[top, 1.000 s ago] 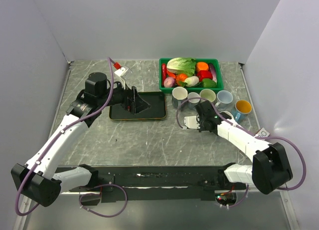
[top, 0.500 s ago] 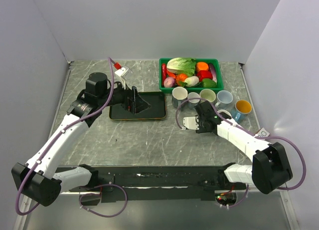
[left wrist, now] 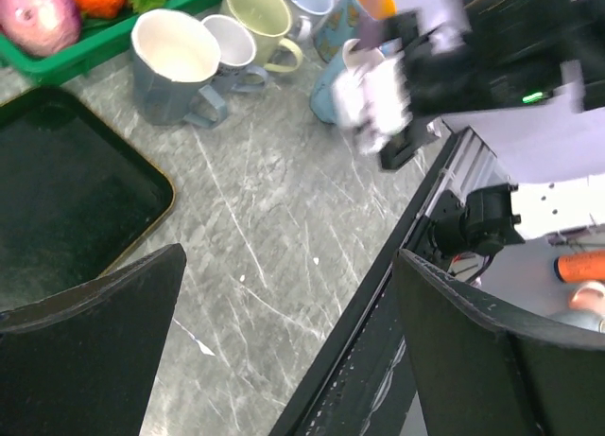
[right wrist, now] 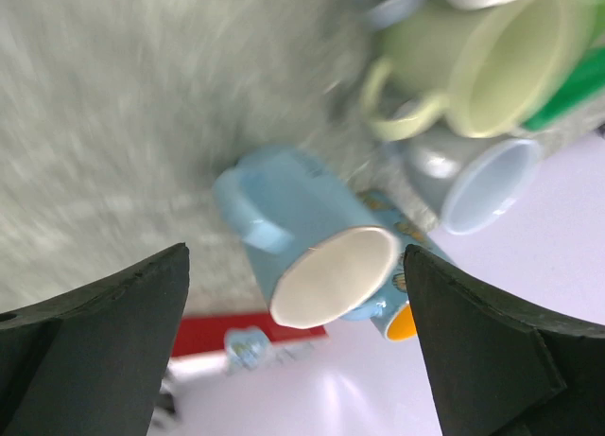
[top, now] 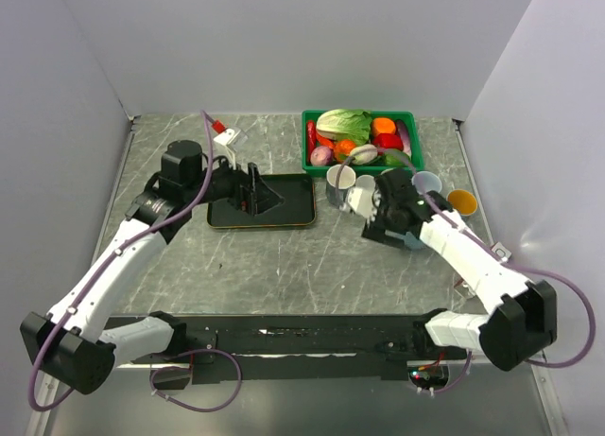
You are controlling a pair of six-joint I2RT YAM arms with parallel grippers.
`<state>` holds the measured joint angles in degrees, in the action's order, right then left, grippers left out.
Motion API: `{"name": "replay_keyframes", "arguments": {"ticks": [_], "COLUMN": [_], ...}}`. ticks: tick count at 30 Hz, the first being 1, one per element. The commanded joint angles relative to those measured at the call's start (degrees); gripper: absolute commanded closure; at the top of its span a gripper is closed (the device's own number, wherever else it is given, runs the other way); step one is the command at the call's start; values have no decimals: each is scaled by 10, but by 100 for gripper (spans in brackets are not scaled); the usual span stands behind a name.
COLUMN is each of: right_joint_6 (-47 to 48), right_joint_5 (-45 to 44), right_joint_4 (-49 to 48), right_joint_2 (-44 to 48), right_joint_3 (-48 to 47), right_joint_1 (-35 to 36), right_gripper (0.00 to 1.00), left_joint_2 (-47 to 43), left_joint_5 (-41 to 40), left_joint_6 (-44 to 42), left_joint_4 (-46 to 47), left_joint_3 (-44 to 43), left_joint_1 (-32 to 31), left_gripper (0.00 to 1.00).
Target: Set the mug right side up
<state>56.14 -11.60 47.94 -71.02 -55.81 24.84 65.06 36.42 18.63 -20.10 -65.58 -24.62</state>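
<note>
The blue mug (right wrist: pixel 321 256) stands on the grey table with its white mouth turned up toward the right wrist camera and its handle (right wrist: pixel 250 230) to the left. My right gripper (right wrist: pixel 296 256) hangs open above it, one finger on each side and neither touching. From the top view that gripper (top: pixel 392 233) covers nearly all of the mug, leaving only a blue sliver (top: pixel 414 241). In the left wrist view the mug (left wrist: pixel 326 88) sits under the blurred right gripper. My left gripper (top: pixel 253 192) is open and holds nothing over the black tray (top: pixel 293 209).
A green basket (top: pixel 310 157) of vegetables stands at the back. In front of it is a row of upright mugs: grey (top: pixel 340 179), pale green (right wrist: pixel 482 67), light blue (top: pixel 427 182) and one with an orange inside (top: pixel 461 201). They crowd close behind the blue mug.
My right gripper has gone from shut on the blue mug to wide open, and has risen and swung toward the back. The mug is left standing. The left arm has barely moved.
</note>
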Motion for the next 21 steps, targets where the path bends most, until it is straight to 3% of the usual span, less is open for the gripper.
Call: {"name": "replay_keyframes", "arguments": {"ticks": [1,7,9,12,18,21], "right_joint_6": [-158,-349,-472,-576,-609,-611], "right_joint_5": [103,175,107,21,-79,-75], "right_joint_4": [13,-126,-237,-310,-290,-288], "right_joint_2": [68,164,204,234,236,253], "right_joint_3": [-77,-84,-48,-19,-82,-101], "right_joint_1": [-3,-1,-2,-1,-2,-2], "right_gripper": [0,0,0,0,0,0], "left_joint_2": [-55,-92,-104,-111,-121,-147], "left_joint_5": [-68,-290,-339,-379,-421,-432], "left_joint_6": [53,81,89,91,96,104], "left_joint_4": [4,-64,-78,-86,-102,-76], "left_joint_3": [20,-21,-31,-48,-71,-54], "left_joint_1": [5,6,6,6,6,6], "left_gripper": [4,4,4,4,4,4]}}
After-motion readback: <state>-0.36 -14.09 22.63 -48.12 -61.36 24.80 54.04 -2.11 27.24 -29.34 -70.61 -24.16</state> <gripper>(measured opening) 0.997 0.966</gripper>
